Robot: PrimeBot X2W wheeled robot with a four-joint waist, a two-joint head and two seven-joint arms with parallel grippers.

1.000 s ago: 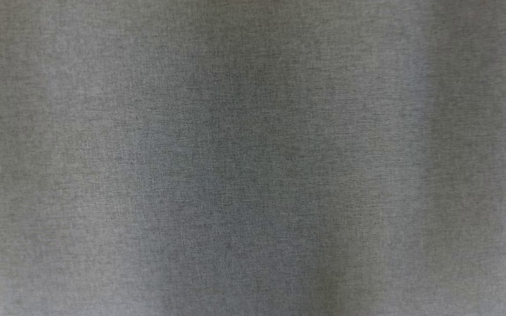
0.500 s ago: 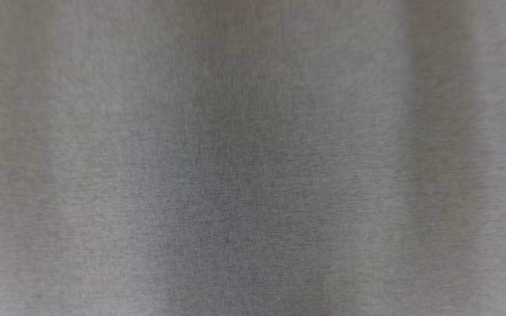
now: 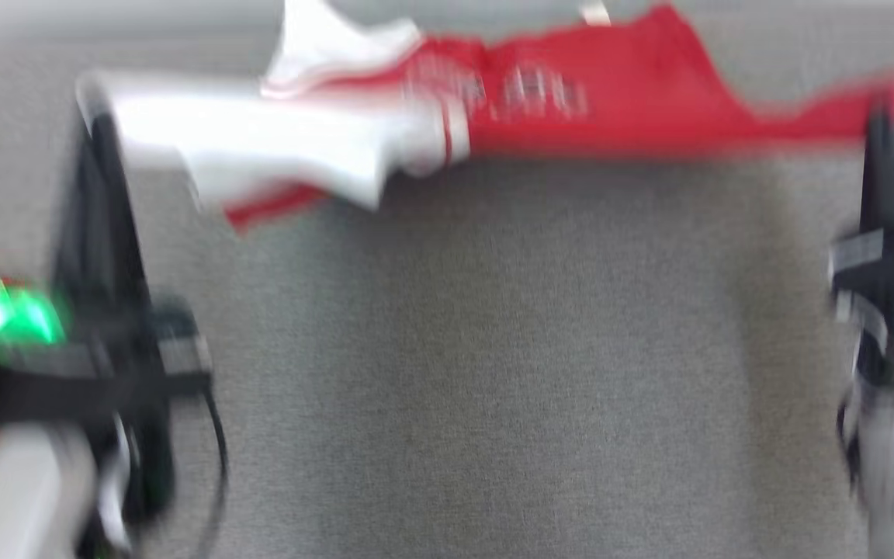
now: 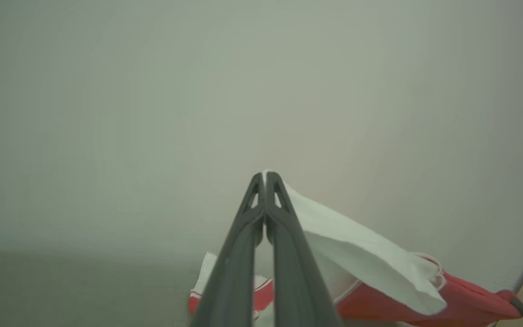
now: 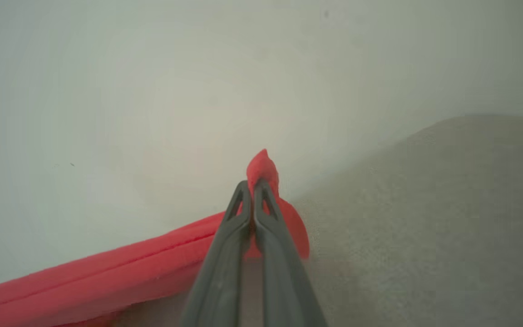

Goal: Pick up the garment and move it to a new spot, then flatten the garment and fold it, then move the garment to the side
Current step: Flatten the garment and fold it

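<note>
Above the grey table (image 3: 447,349), holding the garment (image 3: 571,101) stretched in mid-air, white end clamped in the left gripper (image 3: 92,97), red corner in the right gripper (image 3: 879,116). Could slip from such thin pinches on a hard swing, landing crumpled.

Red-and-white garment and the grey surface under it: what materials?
Red-and-white garment: thin, soft cloth, probably jersey knit, matte; it sags and folds in layers. Grey surface: matte woven or felt-like textile, going by its fine speckled grain; blur leaves the weave open.
</note>
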